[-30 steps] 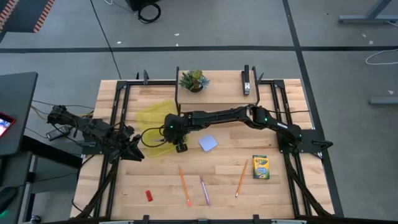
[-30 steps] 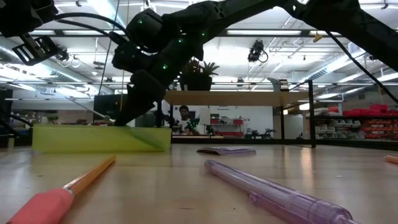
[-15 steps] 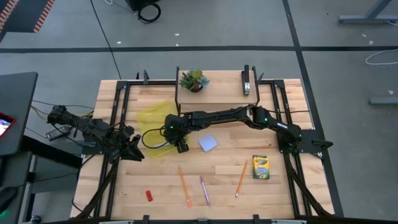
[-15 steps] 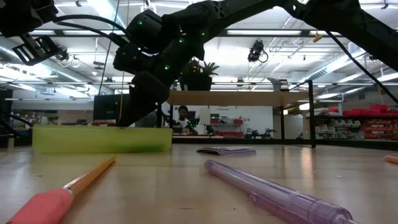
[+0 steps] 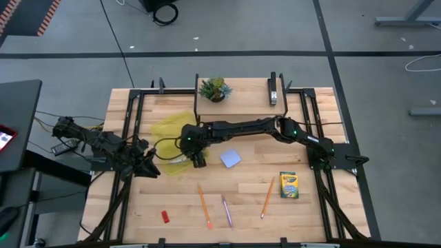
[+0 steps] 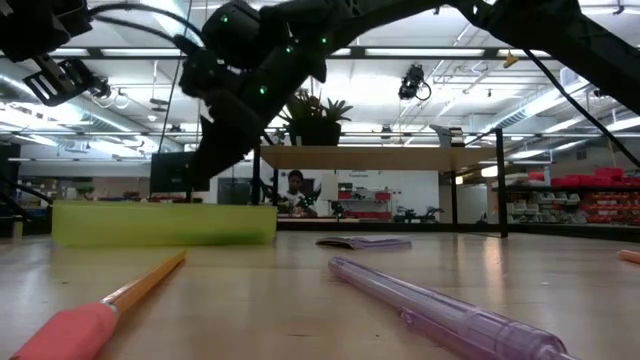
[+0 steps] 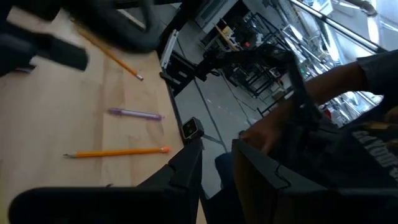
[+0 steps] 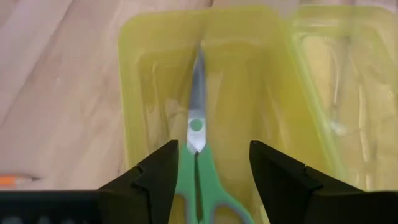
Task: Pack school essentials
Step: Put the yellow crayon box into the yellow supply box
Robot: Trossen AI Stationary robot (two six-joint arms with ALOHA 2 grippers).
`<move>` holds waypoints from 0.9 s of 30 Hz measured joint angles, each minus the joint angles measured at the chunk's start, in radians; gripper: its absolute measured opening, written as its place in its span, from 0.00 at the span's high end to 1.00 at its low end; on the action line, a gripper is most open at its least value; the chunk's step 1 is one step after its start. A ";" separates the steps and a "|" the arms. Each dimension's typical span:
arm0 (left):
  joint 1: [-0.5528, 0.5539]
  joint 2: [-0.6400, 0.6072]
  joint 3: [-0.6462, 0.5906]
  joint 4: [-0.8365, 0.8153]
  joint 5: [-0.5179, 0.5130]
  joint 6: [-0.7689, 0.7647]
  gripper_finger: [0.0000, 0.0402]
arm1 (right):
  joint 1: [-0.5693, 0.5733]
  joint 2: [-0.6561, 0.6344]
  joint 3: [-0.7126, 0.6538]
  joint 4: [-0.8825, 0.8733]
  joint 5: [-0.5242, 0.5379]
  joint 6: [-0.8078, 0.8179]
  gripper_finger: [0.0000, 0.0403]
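Scissors [image 8: 198, 163] handles cut off by the edge; left hand's fingers unreadable.

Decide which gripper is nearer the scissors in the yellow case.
Right. The right gripper hangs open just above the scissors lying in the yellow case. The left gripper waits off to the case's side, near the table's left edge.

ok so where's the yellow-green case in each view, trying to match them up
High view: the yellow-green case lies left of centre, under the right tool.
Low view: its side wall is a flat band at the left.
Left wrist view: not in it.
Right wrist view: it fills the picture, green-handled scissors lying inside.
Shared landmark: the right arm's tool over the case.
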 joint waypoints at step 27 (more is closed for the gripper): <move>0.000 0.001 0.001 -0.124 -0.332 0.184 0.60 | 0.023 -0.036 0.202 -0.497 0.101 0.446 0.40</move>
